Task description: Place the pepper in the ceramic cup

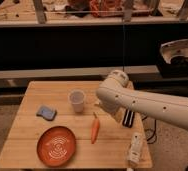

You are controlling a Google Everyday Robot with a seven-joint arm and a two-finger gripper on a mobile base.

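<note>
Take the table as your clock face, with 12 at the far edge. Nearest you, at 7 o'clock, a round orange plate lies flat. At 4 o'clock a long white object rests by the front right edge; you cannot tell what it is.

The pepper lies on the wood just on the near side of the centre, beside the plate but apart from it. Its dark stem end points to 12 and its thin tip points to 6.

At 3 o'clock the gripper hangs below the white arm, just right of the pepper and not touching it. The fingers stand spread, with nothing between them.

At 9 o'clock you have a small blue pad. The ceramic cup stands upright at 12 from the pepper, near it but apart, and looks empty. The arm's rounded joint sits just beside the cup at its 3 o'clock.
</note>
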